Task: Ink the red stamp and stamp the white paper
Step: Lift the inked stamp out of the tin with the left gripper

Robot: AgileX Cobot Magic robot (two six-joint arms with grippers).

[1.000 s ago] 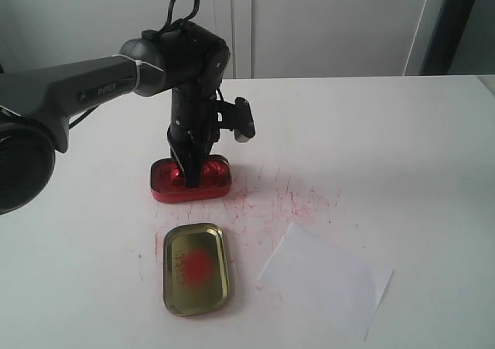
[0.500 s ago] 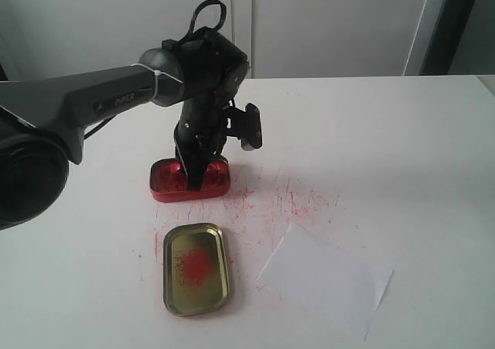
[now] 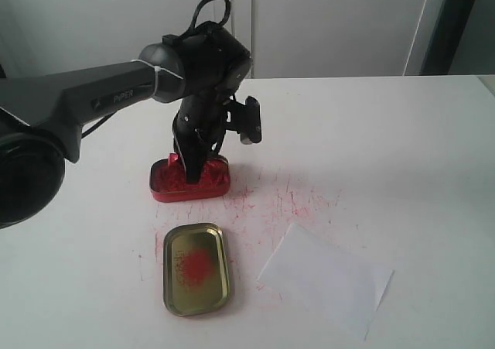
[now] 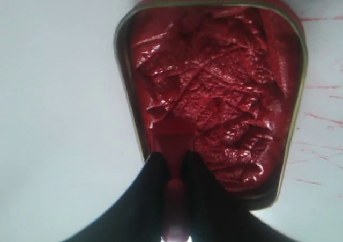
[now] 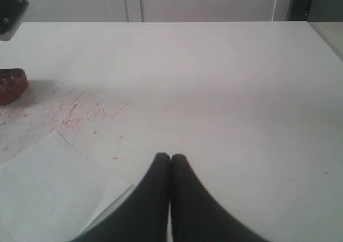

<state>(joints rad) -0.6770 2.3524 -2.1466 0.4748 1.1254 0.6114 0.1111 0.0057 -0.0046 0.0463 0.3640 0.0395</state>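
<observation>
My left gripper point(image 4: 175, 159) is shut on the knob of the red stamp point(image 4: 173, 136). The stamp's rectangular base rests on the crumpled red ink near one corner of the red ink tin point(image 4: 225, 81). From outside, the left gripper point(image 3: 190, 172) points down into the tin point(image 3: 166, 186), and a red part of the stamp shows just left of its fingers. The white paper point(image 3: 325, 278) lies flat at the front right, apart from the tin. In the right wrist view the right gripper point(image 5: 170, 157) is shut and empty, low over the table beside a corner of the paper point(image 5: 48, 183).
A gold tin lid point(image 3: 196, 268) with a red smudge lies open side up in front of the ink tin. Red ink streaks point(image 3: 282, 198) mark the table between the tin and the paper. The ink tin point(image 5: 10, 86) shows at the edge of the right wrist view.
The left arm's wrist has shifted right and tilted, while the fingers stay down in the ink tin, shut on the stamp. Tin, lid and paper have not moved.
</observation>
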